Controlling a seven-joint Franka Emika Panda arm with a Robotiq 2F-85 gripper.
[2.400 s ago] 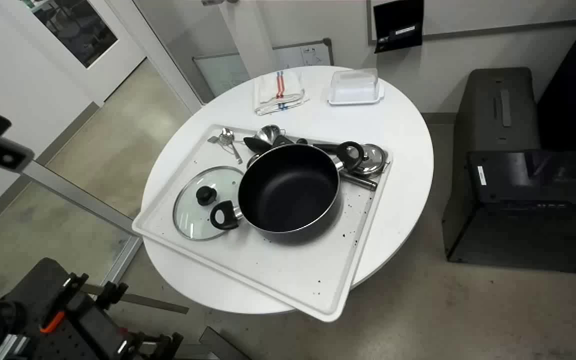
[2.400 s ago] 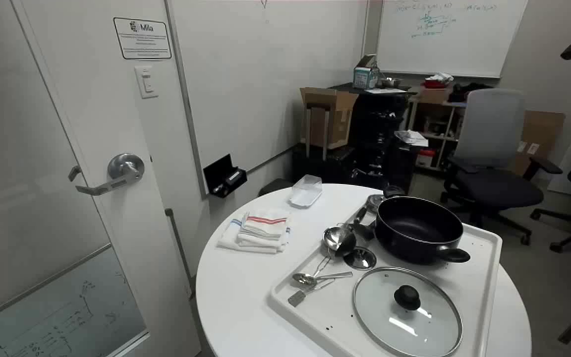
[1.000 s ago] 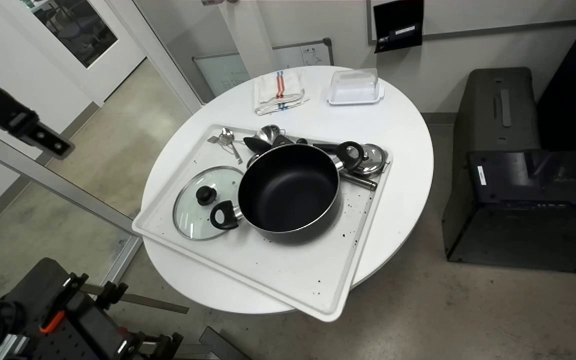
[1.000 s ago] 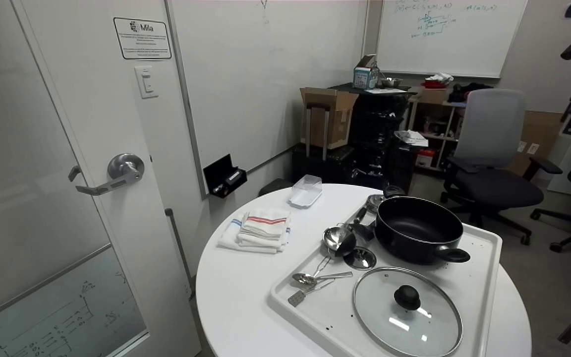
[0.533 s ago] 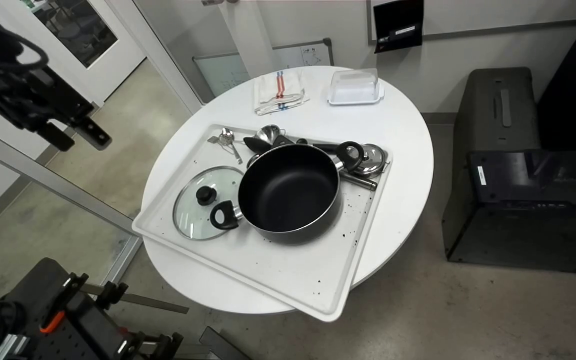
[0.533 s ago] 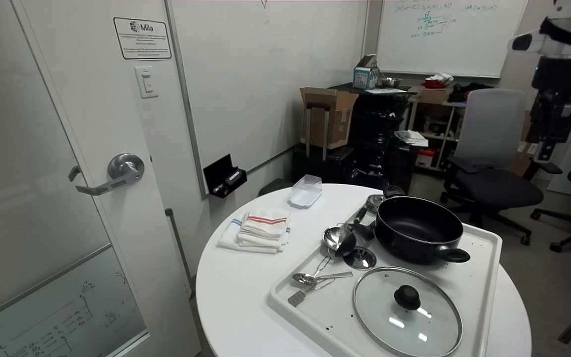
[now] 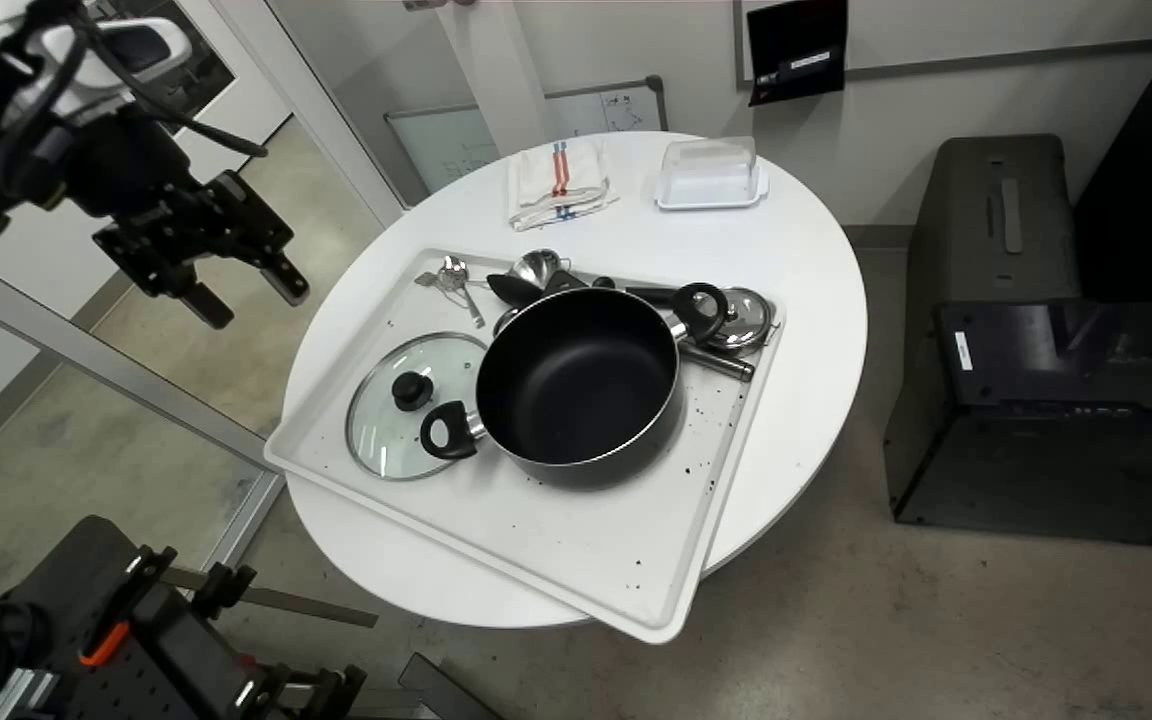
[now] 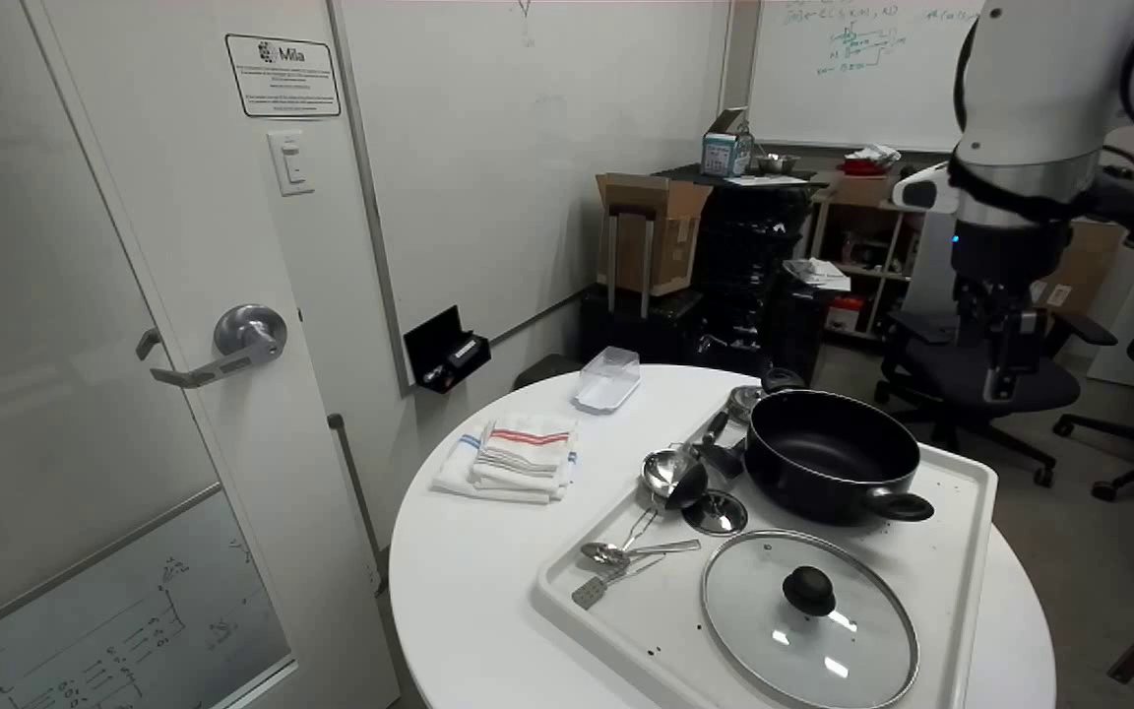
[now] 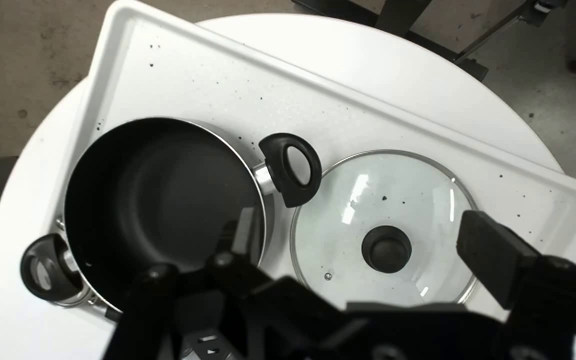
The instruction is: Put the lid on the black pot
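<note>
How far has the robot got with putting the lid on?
No step looks done yet: the black pot stands uncovered on the tray, the lid lying beside it. Nothing is in hand: the gripper hangs open, touching neither. Left: grasping the lid, probably by its black knob, and setting it on the pot.

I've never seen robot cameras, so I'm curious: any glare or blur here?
In the wrist view, bright glare streaks the round transparent glass lid, a soft sheen shows inside the wide, round black pot, and the black end effector looks out of focus; in both exterior views, glare marks the lid too.
</note>
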